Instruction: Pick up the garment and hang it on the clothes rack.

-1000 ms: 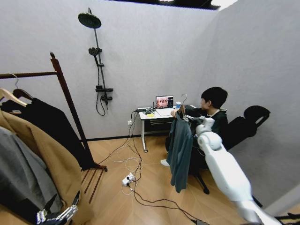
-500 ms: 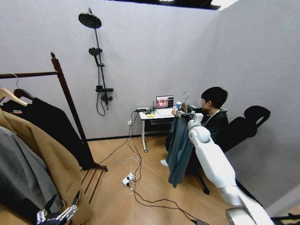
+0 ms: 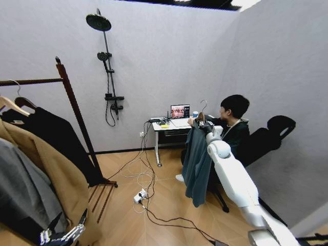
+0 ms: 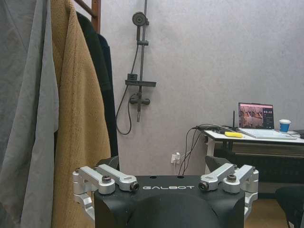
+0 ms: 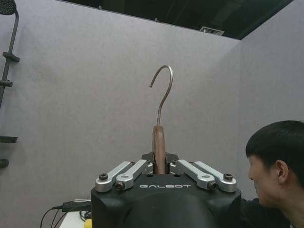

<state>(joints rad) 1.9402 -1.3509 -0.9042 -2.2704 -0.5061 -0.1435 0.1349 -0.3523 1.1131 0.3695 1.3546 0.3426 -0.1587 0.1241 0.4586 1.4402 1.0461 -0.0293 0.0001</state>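
A room with pale grey walls and a wooden floor; the clothes rack [image 3: 72, 105], dark reddish-brown with a knob-topped post and a horizontal top bar, stands at the near left and serves as the landmark here. On the rack hang a black coat [image 3: 56, 138], a tan coat [image 3: 61, 189] and a grey garment [image 3: 20, 195], side by side; the wall behind the rack carries a shower fixture [image 3: 105, 66].

Well to the right of the rack, the robot's white right arm reaches out toward a small white counter [image 3: 171, 126] bearing an open laptop [image 3: 180, 111]; a seated person is just beyond the arm. The right pincer [image 3: 201, 123] is clenched on the neck of a wooden hanger [image 5: 159, 149], whose metal hook [image 5: 163, 92] rises upright above the fingers in the right wrist view; from this hanger hangs the garment [image 3: 197, 161], a dark teal long-sleeved top, held in the air far from the rack, in front of the counter and clear of the floor.

The left pincer [image 3: 61, 236] is parked low, right beside the coats hanging on the rack; in the left wrist view its fingers [image 4: 111, 178] are spread apart and hold nothing. Cables and a power strip [image 3: 140, 196] lie on the floor between the rack and the counter.
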